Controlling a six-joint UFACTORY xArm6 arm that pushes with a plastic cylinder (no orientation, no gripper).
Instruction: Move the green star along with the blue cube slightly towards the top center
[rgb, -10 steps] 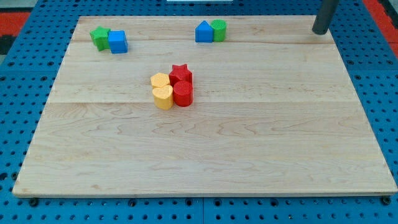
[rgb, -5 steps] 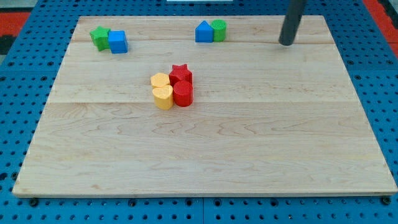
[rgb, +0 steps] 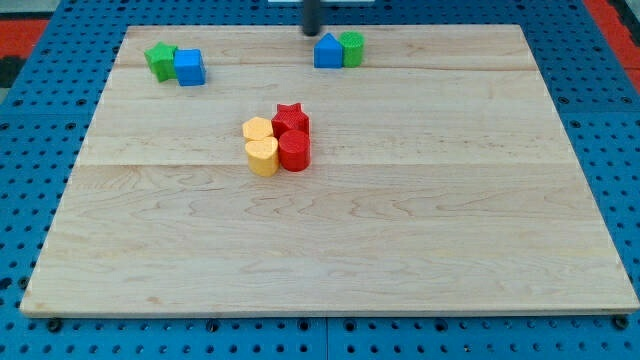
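My tip (rgb: 312, 32) (blurred, so its end is roughly placed) sits at the view's top, just above the blue house-shaped block (rgb: 327, 51); green star (rgb: 158, 60) touches blue cube (rgb: 189, 67) on the surface (rgb: 400, 250).

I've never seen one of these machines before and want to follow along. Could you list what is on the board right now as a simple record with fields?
board: wooden board on a blue pegboard
my tip: at the view's top, just up and left of the blue house-shaped block
top middle pair: blue house-shaped block touching the green cylinder
top left pair: green star touching the blue cube
centre cluster: red star, red cylinder, yellow hexagon, yellow heart, packed together
contact: tip touches no task block
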